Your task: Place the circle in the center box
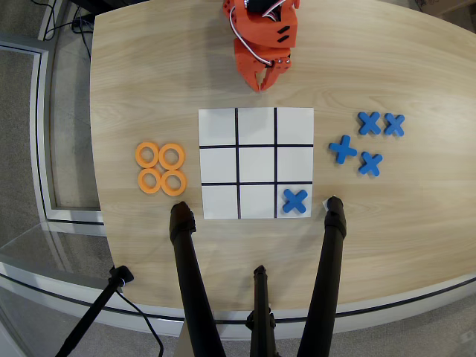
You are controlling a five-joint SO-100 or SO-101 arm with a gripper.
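From overhead I see the table (387, 67) carrying the white board (219, 126), its center box (256, 164) empty. My hand (263, 80) hangs just beyond the board's top edge, fingers nearly together, holding nothing. The circle (172, 156) lies well left, among four rings clear of the board.

Bright, even light, soft faint shadows, sharp focus, and fisheye bending of the table (416, 59) edges
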